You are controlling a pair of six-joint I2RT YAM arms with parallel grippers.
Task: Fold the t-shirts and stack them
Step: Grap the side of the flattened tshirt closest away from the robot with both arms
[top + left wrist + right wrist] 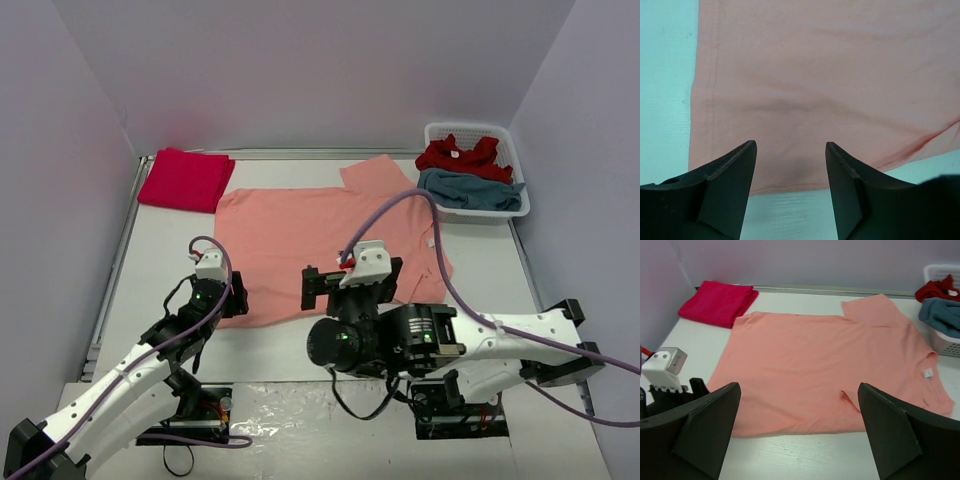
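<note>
Salmon t-shirt (320, 235) lies spread flat mid-table (150, 265), hem to the left, collar to the right, one sleeve sticking out toward the far wall. The near sleeve is not clearly visible; there is a small fold at the near edge. Left gripper (791, 146) sits over the near-left hem corner of that shirt with its jaws partly apart, and nothing shows between them. The cloth under it looks flat; I cannot tell whether the fingertips touch it. Right gripper (798, 390) hangs above the shirt's near edge, raised, with jaws spread wide and empty. Folded crimson t-shirt (185, 180) sits at the far-left corner, just beside the salmon one and apart from it. White basket (470, 127) stands at the far right and holds a crumpled red t-shirt (460, 155) behind a teal t-shirt (470, 190).
</note>
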